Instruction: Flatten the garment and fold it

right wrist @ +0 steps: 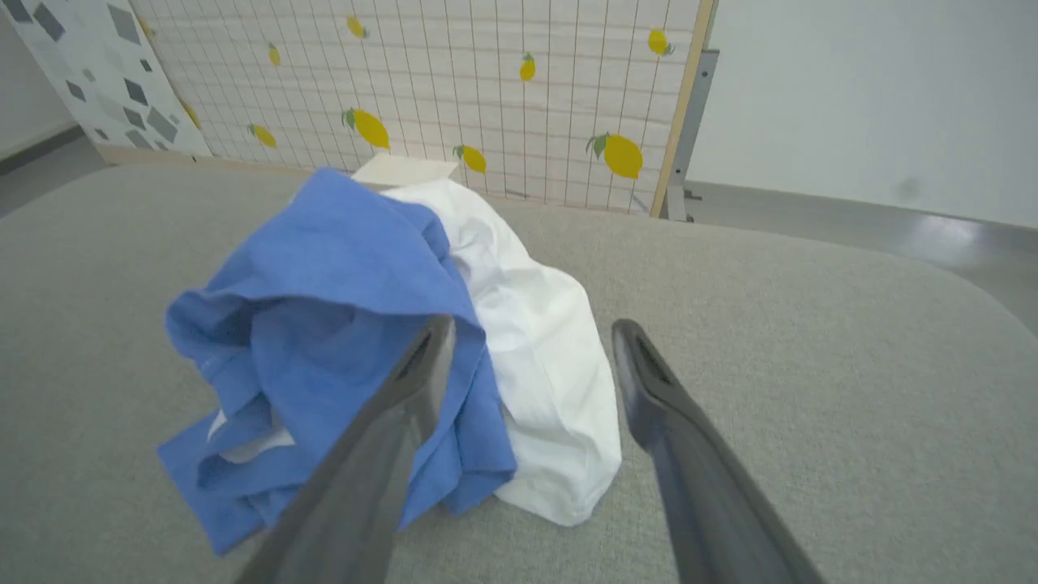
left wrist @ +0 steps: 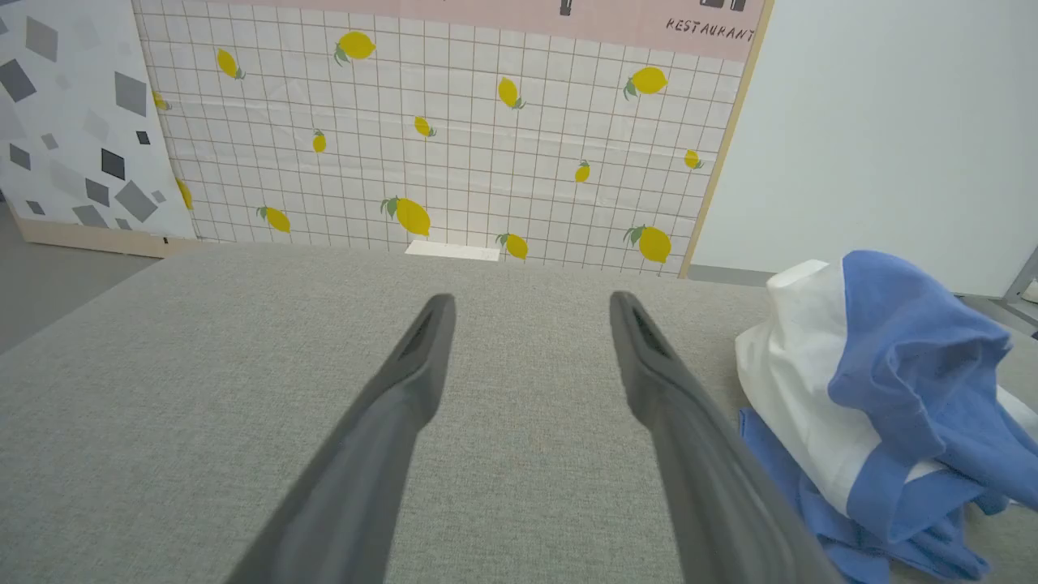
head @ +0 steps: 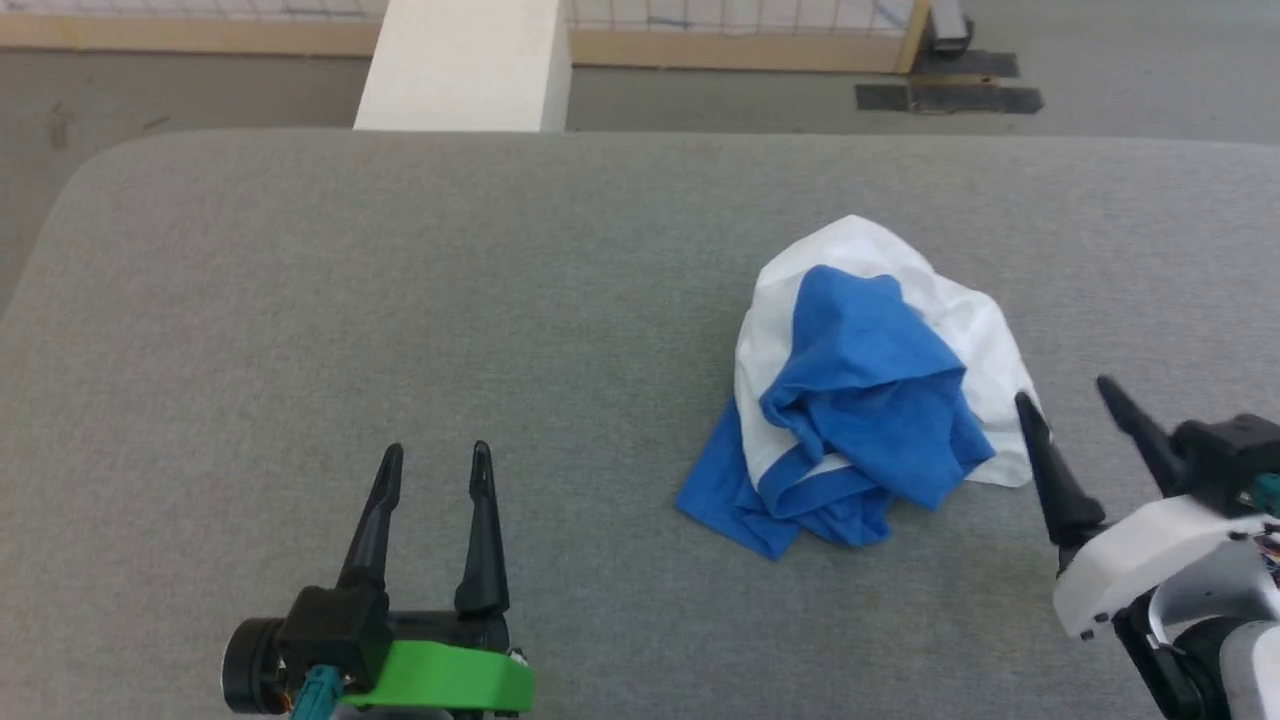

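Garment [head: 860,380] lay crumpled in 1 heap, blue sleeves over white body; I saw left gripper [head: 437,449] and right gripper [head: 1061,389] spread wide, empty.

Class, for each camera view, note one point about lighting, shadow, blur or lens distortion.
Head view: soft, even light; the garment casts only a faint shadow. Left wrist view: the left gripper, near the lens, looks blurred. Right wrist view: the table looks bowed at its far edge, and the floor shows a glare patch.
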Robot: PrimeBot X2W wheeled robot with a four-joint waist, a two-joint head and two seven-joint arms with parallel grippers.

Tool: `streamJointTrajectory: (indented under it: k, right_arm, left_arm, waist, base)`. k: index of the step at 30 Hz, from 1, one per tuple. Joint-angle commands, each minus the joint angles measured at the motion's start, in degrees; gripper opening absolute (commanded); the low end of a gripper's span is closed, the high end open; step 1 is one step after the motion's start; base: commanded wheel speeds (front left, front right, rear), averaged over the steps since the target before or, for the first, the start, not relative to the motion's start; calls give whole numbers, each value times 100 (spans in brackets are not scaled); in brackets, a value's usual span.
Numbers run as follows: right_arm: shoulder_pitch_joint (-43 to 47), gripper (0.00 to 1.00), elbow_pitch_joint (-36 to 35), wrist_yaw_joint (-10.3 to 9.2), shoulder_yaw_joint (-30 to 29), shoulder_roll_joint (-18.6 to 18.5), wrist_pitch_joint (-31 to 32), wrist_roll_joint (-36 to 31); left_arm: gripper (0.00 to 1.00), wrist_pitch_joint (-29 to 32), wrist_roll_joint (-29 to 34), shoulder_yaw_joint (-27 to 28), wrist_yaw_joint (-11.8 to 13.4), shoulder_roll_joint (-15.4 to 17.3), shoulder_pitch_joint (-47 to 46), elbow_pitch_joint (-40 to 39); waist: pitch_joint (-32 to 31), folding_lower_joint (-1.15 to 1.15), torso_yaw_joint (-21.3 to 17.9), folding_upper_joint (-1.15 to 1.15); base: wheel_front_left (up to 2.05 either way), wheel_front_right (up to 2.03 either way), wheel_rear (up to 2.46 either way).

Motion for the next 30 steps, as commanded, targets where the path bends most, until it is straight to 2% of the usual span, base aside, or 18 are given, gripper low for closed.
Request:
streamJointTrajectory:
  k: [1,4,13,14,15,16,24,30]
  right_arm:
    - [-94,100,82,-9,102,-146,184,100]
    - [-161,100,338,-9,347,-370,593,428]
    - [-450,98,1076,-9,980,-697,930,786]
    - [-475,33,1143,-9,1043,-726,949,780]
    - [-495,13,1190,-9,1025,-712,931,769]
    - [-516,0,1235,-9,998,-695,906,732]
    - [-799,0,947,-9,665,-716,693,414]
    - [-1198,0,378,-9,-19,-934,625,151]
  left_arm:
    - [100,-22,57,30,-58,-66,-142,42]
    - [100,-22,118,43,-153,-165,-205,107]
    - [100,-22,203,41,-309,-293,-371,252]
    - [100,-22,201,37,-319,-299,-383,275]
    - [100,-22,200,37,-322,-303,-388,293]
    - [100,-22,194,40,-319,-308,-385,313]
    - [100,-23,130,160,-297,-318,-263,391]
    - [100,-23,107,259,-303,-319,-150,393]
  waist:
    - [219,0,219,0]
    - [366,0,385,0]
    - [604,0,706,0]
    - [597,0,726,0]
    - [584,0,733,0]
    - [556,0,738,0]
    - [140,0,481,0]
    - [-127,0,177,0]
  base:
    - [0,0,0]
    - [0,0,0]
    - [0,0,0]
    - [0,0,0]
    - [0,0,0]
    - [0,0,0]
    - [0,0,0]
    - [0,0,0]
